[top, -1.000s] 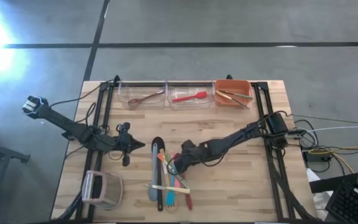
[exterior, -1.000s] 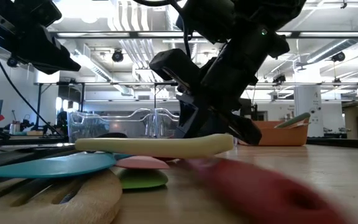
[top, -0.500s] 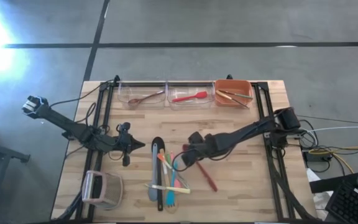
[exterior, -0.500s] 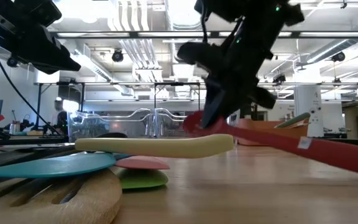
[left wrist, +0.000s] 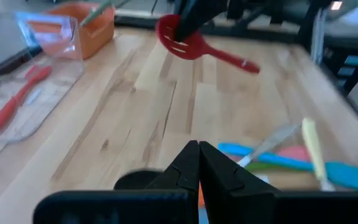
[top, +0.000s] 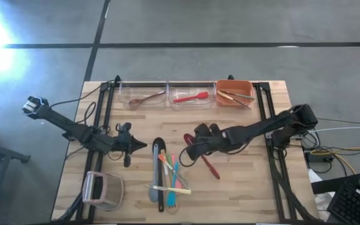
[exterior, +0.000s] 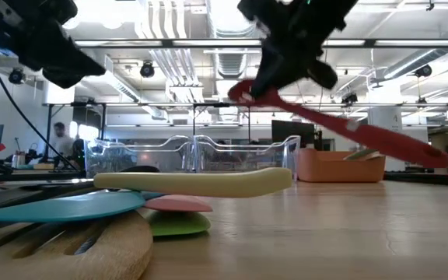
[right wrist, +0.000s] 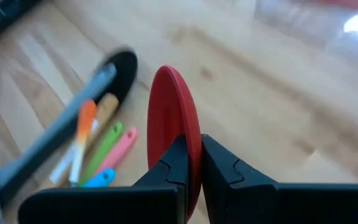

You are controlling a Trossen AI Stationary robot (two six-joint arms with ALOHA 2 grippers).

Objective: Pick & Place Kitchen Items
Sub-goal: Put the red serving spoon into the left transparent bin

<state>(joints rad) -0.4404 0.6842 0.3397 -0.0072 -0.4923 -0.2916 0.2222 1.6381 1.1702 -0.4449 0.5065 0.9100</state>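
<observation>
**A:** Wooden table fills the middle of the high view, three bins along its upper edge: two clear bins and an orange bin, each already holding a utensil or two.

**B:** Arms?

**A:** Left arm sits idle at centre left, left gripper closed on nothing. Right arm reaches in from the right edge; right gripper is clamped on the head of the red turner.

**B:** Change since a second ago?

**A:** A second ago that gripper was down in the pile, lower centre, with the turner lying among the rest. Now the turner is out and airborne: in the low view it hangs at upper centre, handle slanting down to the right, well clear of the board. The arm has lifted and moved toward the bins.

**B:** Grip quality?

**A:** Right wrist view shows both fingers pinching the edge of the red head, the pile below and apart. Looks secure, though held at one end the long handle may swing.

**B:** Meaning for the task?

**A:** Pick appears done for this item; the place is not. The middle clear bin holds a red utensil, so that is my guess at the target. About ten utensils remain in the pile, plus the boxy handled thing at lower left, untouched.
</observation>
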